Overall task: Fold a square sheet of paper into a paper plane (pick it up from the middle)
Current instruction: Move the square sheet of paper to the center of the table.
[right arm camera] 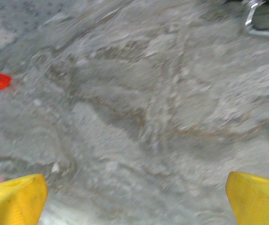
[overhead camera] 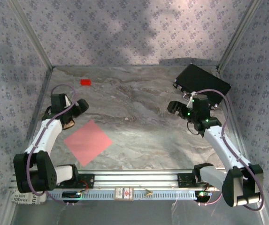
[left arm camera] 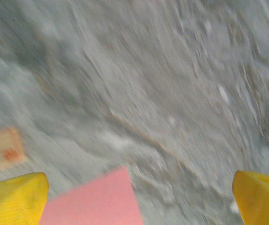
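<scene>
1. Task object: the square sheet of paper (overhead camera: 88, 142) lies flat and uncreased on the grey marbled table (overhead camera: 139, 103), in the near left area. In the top view it is turned so that its corners point away, near, left and right. Its near corner sits close to the aluminium rail (overhead camera: 139, 178) that carries the arm bases. In the left wrist view one corner of the sheet (left arm camera: 96, 199) shows at the bottom edge, next to the left yellow fingertip (left arm camera: 14, 199).

2. Left gripper (overhead camera: 80, 107): positioned beyond the far left edge of the sheet and apart from it. In its own wrist view the left gripper (left arm camera: 139, 197) has its jaws spread wide, with nothing between them. This view is blurred.

3. Right gripper (overhead camera: 175, 108): positioned over the right half of the table, well apart from the sheet. The wrist view shows the right gripper (right arm camera: 136, 197) with its yellow fingertips (right arm camera: 256, 199) at opposite lower corners, jaws spread wide and holding nothing.

4. Other items: a small red block (overhead camera: 85, 82) rests on the far left of the table, also seen at the left of the right wrist view (right arm camera: 0, 81). A black rectangular case (overhead camera: 201, 82) lies at the far right, just behind the right gripper
</scene>
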`<state>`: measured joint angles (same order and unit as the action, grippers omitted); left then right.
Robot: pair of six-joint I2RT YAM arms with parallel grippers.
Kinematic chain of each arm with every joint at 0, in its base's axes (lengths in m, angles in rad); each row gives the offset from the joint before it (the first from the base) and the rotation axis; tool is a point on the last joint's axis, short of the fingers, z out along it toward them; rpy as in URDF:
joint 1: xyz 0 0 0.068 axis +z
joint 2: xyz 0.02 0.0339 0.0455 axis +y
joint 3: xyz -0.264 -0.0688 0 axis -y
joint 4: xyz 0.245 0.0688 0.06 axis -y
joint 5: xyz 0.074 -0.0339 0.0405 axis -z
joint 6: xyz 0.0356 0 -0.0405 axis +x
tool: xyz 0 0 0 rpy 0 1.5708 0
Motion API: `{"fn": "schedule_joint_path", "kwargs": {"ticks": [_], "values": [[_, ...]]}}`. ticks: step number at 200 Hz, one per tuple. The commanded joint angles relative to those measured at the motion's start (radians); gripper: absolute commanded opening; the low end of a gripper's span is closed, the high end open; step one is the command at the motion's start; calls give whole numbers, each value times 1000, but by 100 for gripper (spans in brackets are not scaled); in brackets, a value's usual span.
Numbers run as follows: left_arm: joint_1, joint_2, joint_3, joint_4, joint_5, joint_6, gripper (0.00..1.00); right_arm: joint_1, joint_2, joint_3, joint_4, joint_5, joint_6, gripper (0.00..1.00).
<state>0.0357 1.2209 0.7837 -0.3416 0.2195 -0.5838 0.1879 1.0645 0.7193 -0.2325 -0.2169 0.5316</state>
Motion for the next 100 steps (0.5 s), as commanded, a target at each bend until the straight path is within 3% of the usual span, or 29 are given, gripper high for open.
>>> {"fn": "schedule_joint_path", "kwargs": {"ticks": [1, 35, 100], "values": [[-90, -11, -41, -124, 138, -78, 100, 77, -54, -39, -27, 54, 83, 99], [-253, -85, -173, -130, 37, -166, 100, 198, -69, -83, 9, 76, 168, 99], [-277, -144, -270, -171, -36, -178, 100, 415, 68, -47, 49, 116, 198, 99]]}}
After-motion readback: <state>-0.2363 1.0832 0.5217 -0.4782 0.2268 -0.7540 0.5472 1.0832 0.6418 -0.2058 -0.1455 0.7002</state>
